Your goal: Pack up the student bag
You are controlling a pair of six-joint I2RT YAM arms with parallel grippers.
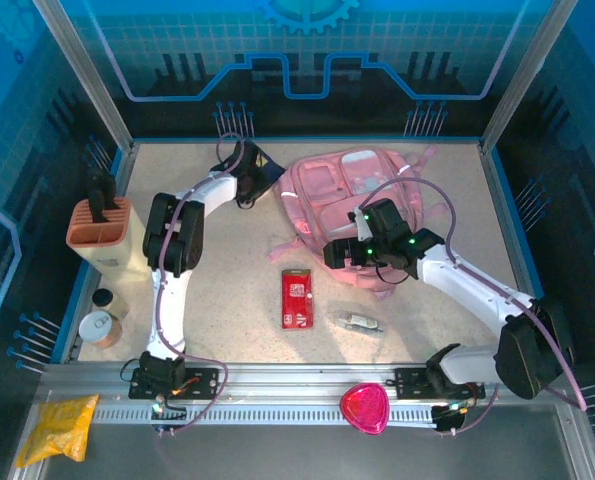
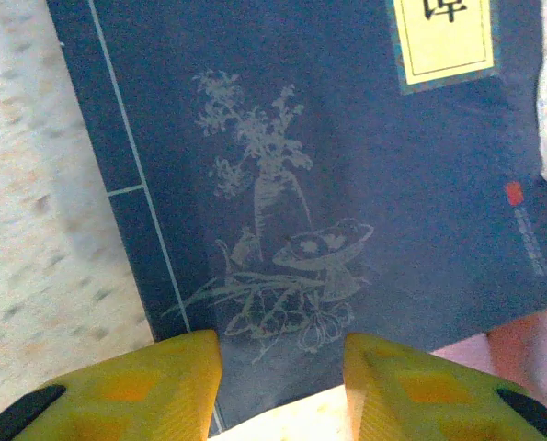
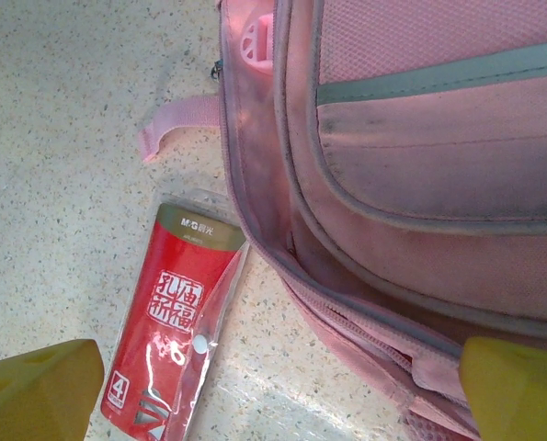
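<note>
The student bag [image 1: 349, 195] is a large pink backpack lying flat at the back middle of the table. In the right wrist view its zipped lower edge [image 3: 411, 230] gapes a little. My right gripper [image 1: 339, 252] hovers over the bag's near left corner, open wide [image 3: 282, 404], with table and the bag's edge between its yellow fingertips. My left gripper [image 1: 245, 188] is at a dark blue book [image 1: 262, 163] just left of the bag. In the left wrist view its yellow fingers [image 2: 144, 386] stand apart over the book's [image 2: 328, 184] near corner, open [image 2: 282, 390].
A red packet [image 1: 297, 297] [image 3: 172, 331] lies in front of the bag, with a small clear item [image 1: 360, 322] to its right. An orange holder [image 1: 99, 232] and two cans [image 1: 102, 322] stand at the left edge. A pink heart-shaped thing [image 1: 364, 408] and a yellow pouch [image 1: 57, 425] lie near the front rail.
</note>
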